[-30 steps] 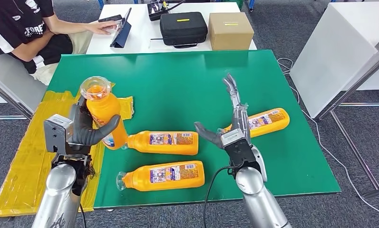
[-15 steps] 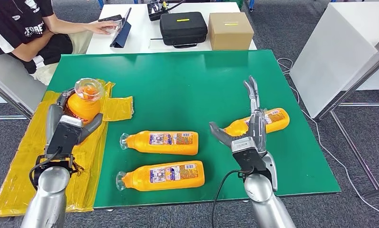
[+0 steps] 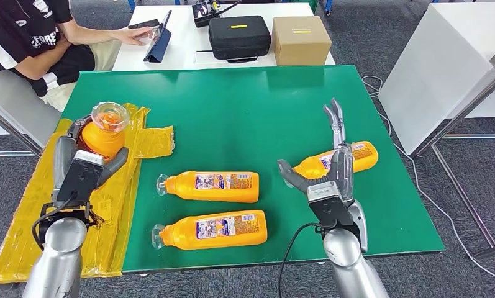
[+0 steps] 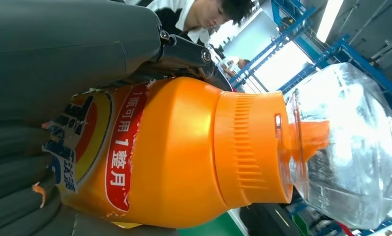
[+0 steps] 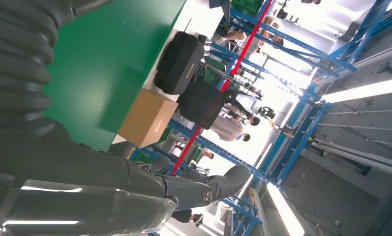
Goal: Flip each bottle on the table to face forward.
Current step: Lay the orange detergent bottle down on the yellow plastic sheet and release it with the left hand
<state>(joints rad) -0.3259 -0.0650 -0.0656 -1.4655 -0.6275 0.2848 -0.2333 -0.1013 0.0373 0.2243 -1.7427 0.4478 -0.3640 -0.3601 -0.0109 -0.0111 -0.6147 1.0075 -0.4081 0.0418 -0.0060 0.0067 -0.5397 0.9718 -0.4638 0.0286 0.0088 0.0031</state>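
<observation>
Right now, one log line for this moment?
left hand: grips upright bottle | right hand: open above far-right bottle | three bottles lying

Bright, even light; wrist backgrounds blown out.

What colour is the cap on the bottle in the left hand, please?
Clear, see-through cap over an orange neck; left wrist view.

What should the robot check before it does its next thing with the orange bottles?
1. Left hand grips the upright bottle: ok.
2. That bottle stands over the yellow sheet: ok; touching it: cannot tell.
3. Right hand holds nothing, fingers apart: ok.
4. Right bottle beside the right hand lies flat: ok.
5. Middle bottle and near bottle lie flat: ok.
</observation>
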